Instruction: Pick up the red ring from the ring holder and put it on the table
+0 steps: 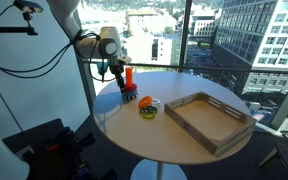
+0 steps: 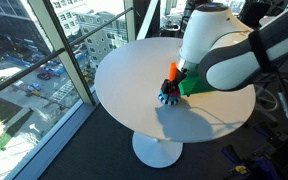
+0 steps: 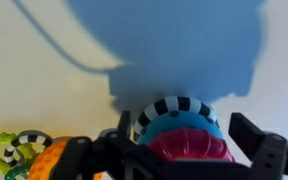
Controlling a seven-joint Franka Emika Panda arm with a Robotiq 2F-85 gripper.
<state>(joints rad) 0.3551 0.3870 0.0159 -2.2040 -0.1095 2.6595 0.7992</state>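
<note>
The pincer [image 3: 180,158] hangs low over the ring holder [image 1: 129,93] near the rim of the white tabletop [image 1: 134,132]; in the wrist view its two dark fingers stand spread, one on each side of the stack; the pads do not yet press the red ring [image 3: 189,146] but only flank it. The red ring sits on the holder, uppermost in that view, with a blue ring [image 3: 179,122] and a black-and-white striped ring [image 3: 174,105] showing beneath it; it is not yet lifted.

The chief risk looks to be a grip set too low; the fingers would then catch the blue ring as well and lift two rings, or drag the whole holder up, since its base seems light and nothing pins it down. A lift off the line of the orange peg [image 1: 127,76] could jam the ring on the peg and tip the holder; it stands close to the edge, so a tip might send it over. A grip too shallow on the rounded red surface may slip as the jaws squeeze.

Loose rings, among them an orange one and a yellow-green one, lie just beside the holder, and the wooden tray [image 1: 189,128] further along; a careless swing towards the put-down spot could knock the former.
</note>
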